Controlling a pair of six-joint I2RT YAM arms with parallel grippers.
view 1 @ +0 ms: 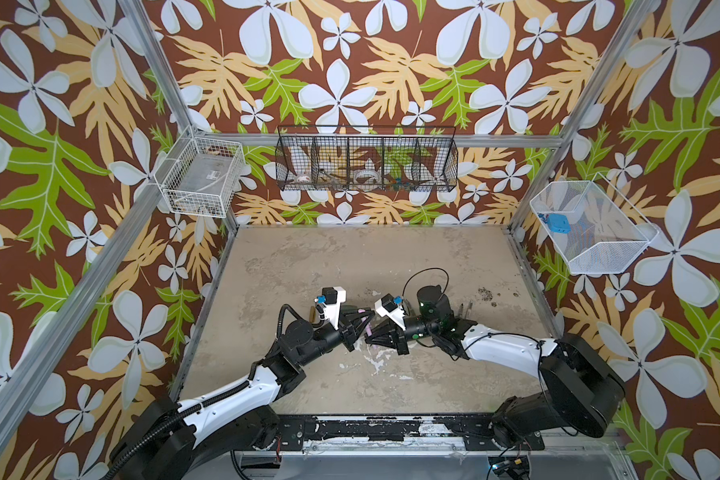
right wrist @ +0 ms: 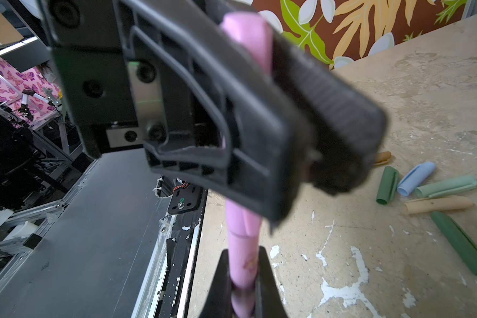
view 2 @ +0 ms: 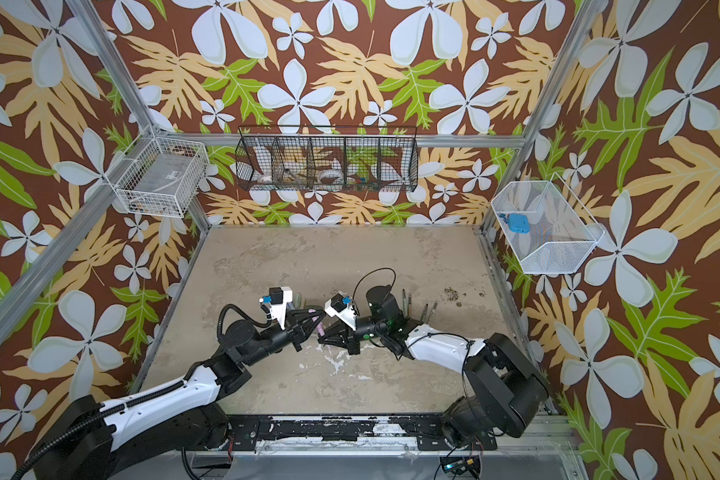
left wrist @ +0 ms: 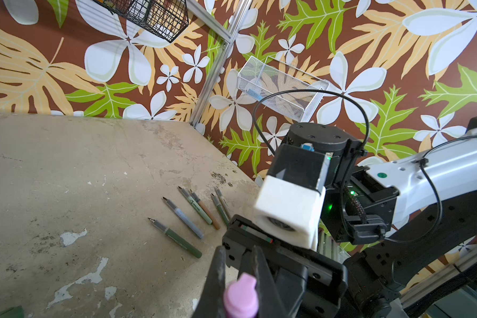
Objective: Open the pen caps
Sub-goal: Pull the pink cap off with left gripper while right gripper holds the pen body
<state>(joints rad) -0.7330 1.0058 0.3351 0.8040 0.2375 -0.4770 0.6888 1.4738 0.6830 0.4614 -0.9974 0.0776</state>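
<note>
Your left tool point(left wrist: 238, 275) is clamped on the cap end of the pink pen point(right wrist: 243, 239). In the left wrist view the stubby pink end pokes out between its fingers point(left wrist: 218, 275). Your right tool point(right wrist: 243, 264) is clamped too, pinching the same pen further down the barrel.

You've got the pen bridged between both tools, lifted off the table point(view 1: 350, 257), roughly mid-table and toward the front in both top views. The pink cap point(right wrist: 247, 35) sits on the pen, with its far end sticking out past the left tool. In the right wrist view a step in the pink barrel shows between the tools, and no gap is visible there.

The loose caps point(right wrist: 415, 177) are dark green, light blue, pale green and beige. They lie clustered on the table on your left arm's side, some of them touching. Six uncapped pens point(left wrist: 183, 219) lie in a loose row on your right arm's side, dark tips toward the back wall.
</note>
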